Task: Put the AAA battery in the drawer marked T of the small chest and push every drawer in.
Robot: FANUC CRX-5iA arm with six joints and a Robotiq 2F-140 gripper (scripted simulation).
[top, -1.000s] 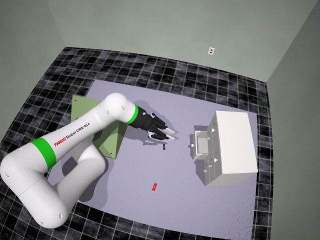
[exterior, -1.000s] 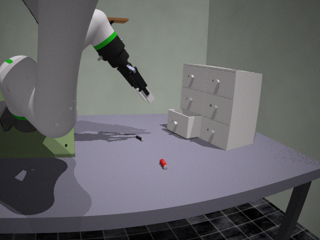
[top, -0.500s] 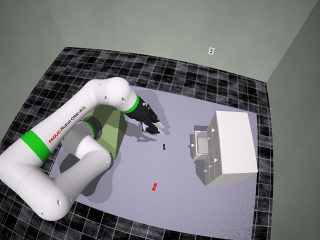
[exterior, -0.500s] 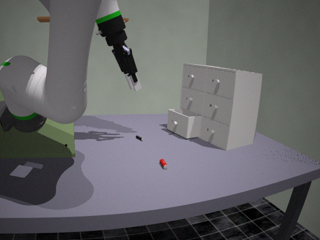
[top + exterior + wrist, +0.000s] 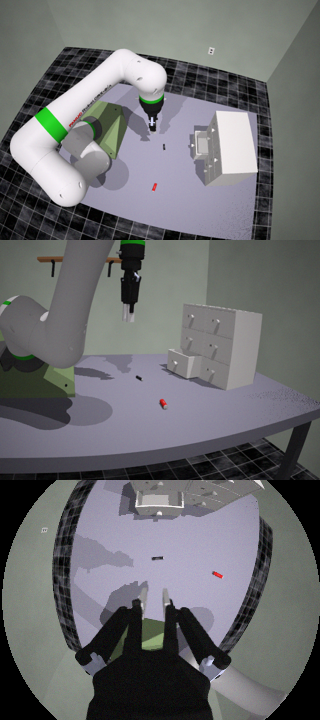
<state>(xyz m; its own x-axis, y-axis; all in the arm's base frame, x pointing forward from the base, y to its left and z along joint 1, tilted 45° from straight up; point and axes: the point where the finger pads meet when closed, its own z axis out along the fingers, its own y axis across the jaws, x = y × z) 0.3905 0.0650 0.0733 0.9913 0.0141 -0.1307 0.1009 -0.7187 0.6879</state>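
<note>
AAA battery [image 5: 139, 378] on table | fingers [image 5: 128, 316] well above (nearly closed, empty)

AAA battery [image 5: 164, 146]: small, black, pale tip, lying flat on the table, well below my fingers [image 5: 125, 313] and a bit ahead of them toward the chest. Small chest [image 5: 233, 140]: white, upright, six knobbed drawers, farther ahead. One bottom-row drawer [image 5: 184, 362] stands pulled out, open-topped. I cannot read its letter.
</note>
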